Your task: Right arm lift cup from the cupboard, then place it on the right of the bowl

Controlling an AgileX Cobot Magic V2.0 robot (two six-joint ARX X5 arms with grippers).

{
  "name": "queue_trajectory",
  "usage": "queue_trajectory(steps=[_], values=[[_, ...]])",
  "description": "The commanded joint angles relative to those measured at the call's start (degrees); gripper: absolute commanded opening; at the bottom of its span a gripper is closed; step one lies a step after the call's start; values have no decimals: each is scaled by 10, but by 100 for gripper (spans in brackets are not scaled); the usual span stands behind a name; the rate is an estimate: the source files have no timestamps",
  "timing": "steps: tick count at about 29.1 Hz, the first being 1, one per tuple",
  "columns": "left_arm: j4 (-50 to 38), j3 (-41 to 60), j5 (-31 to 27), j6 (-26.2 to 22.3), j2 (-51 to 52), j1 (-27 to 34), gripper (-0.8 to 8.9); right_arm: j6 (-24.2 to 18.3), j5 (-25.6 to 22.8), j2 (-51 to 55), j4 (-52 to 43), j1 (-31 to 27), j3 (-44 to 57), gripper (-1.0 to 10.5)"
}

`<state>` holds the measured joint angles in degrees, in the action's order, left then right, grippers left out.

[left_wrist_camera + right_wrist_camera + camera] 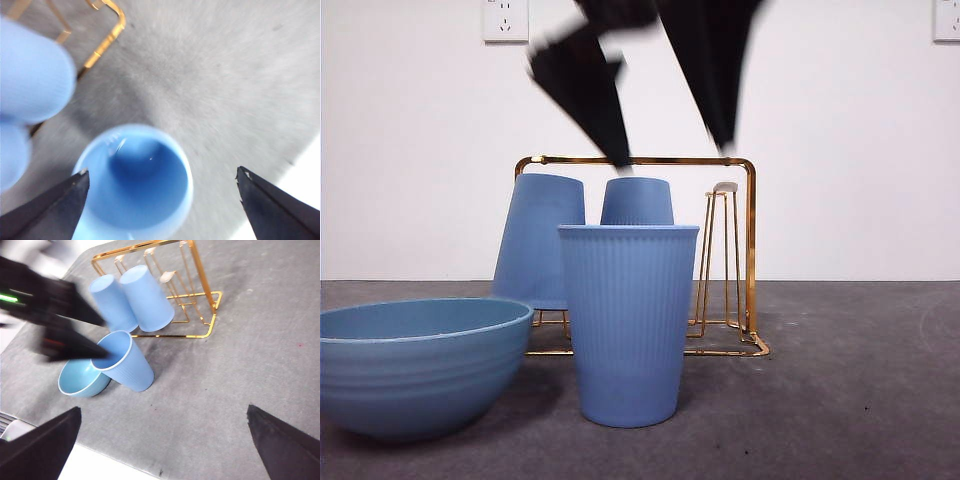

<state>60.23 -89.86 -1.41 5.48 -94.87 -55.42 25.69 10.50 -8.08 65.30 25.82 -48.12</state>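
We see the cup (628, 325) standing upright on the grey table (850, 400), mouth up, just beside the blue bowl (410, 370) and in front of the gold wire rack (650, 160). We cannot tell if cup and bowl touch. Two more cups (540, 240) sit upside down on the rack pegs, and one peg (723, 250) is bare.

The left gripper (162, 172) hangs directly above the cup's mouth. Its jaws are spread wide and hold nothing, one tip over the rim and the other well outside it. It looks blurred in the front view. The right gripper (164, 409) is well apart from the cup, also released and empty. So the arm over the cup is not the one the task names.

We judge the cup to be light, thin-walled plastic, stiff enough but easy to tip because it is tall on a narrow base. The fine ribs should give some grip, while the smooth rim band is more slippery. For any new grasp we would take the wall across the rim, one finger inside, or around the ribbed upper body.
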Motion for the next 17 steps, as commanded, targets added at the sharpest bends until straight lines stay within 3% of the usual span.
queue_trajectory(steps=[1,8,12,17], values=[[18,-16,-9,11,44,-5,472,-21,0,1,-6,3,-6,575],[63,50,-92,21,256,34,468,-66,0,0,-28,3,-6,575],[59,132,-153,34,399,50,467,-69,-1,0,-40,3,-6,575],[30,228,-186,53,532,51,467,-82,-3,0,-40,3,-6,575]])
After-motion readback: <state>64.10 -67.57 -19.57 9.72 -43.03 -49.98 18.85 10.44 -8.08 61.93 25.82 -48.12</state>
